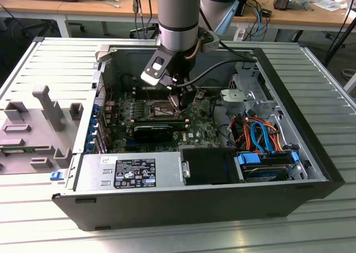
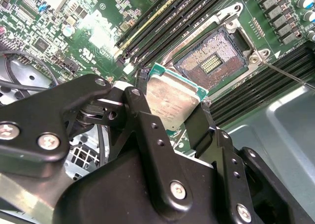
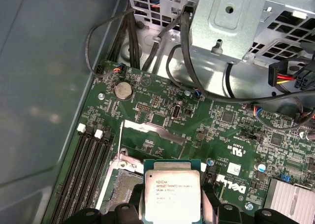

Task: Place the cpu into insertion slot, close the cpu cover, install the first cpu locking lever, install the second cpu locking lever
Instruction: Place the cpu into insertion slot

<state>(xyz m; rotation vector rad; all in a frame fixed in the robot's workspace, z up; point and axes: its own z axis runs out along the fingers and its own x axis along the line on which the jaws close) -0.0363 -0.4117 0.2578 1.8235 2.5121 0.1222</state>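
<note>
My gripper (image 2: 172, 103) is shut on the cpu (image 2: 170, 98), a small square chip with a dull silver top, which I hold by two opposite edges. It hangs tilted just above and beside the insertion slot (image 2: 211, 61), whose dark pin field lies bare inside its silvery frame. In the first wrist view the cpu (image 3: 172, 194) sits between the black fingers (image 3: 224, 214), over the slot's edge (image 3: 120, 189). Beyond it a thin silvery plate, the cpu cover (image 3: 155, 128), looks swung open. A thin locking lever (image 3: 120, 135) stands raised. In the exterior view the gripper (image 1: 179, 100) is low inside the open computer case.
Long black memory slots (image 2: 162, 22) flank the slot. A metal drive cage (image 3: 231, 17) and loose black cables (image 3: 182, 61) lie beyond the green motherboard (image 3: 162, 106). The power supply (image 1: 128, 172) and drive bay (image 1: 267, 164) fill the case front. A grey fixture (image 1: 33, 125) lies at the exterior view's left.
</note>
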